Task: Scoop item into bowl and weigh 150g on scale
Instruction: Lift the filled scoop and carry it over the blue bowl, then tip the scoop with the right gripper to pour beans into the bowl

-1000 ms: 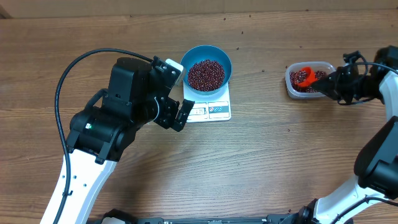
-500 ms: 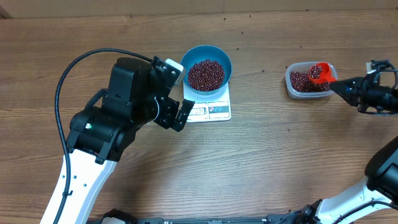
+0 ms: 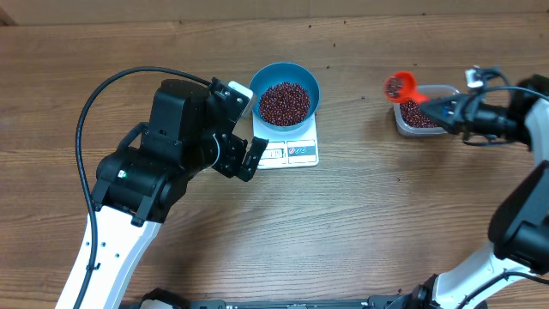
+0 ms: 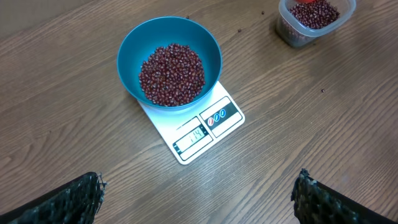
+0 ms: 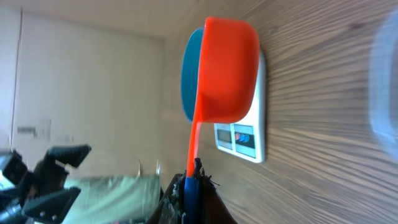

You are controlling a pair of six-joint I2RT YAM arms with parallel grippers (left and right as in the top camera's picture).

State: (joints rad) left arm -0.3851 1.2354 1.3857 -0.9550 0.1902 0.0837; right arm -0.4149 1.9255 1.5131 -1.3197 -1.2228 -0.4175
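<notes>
Overhead: right gripper [image 3: 439, 109] clamped on orange scoop [image 3: 407, 81], held level beside tub [image 3: 400, 125], probably to keep beans [image 3: 395, 87] aboard; left gripper [image 4: 199, 199] spread wide, empty, clear of scale [image 3: 292, 153].

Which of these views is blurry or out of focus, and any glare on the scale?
Overhead: evenly lit, soft shadows, no glare. Left wrist: bowl and scale sharp, display free of glare. Right wrist: picture lies sideways, scoop fairly sharp, tub at the right edge a blurred smear, background hazy.

A brown wood-grain table [image 3: 386, 215] fills the view; a pale wall [image 5: 93, 74] stands beyond.
</notes>
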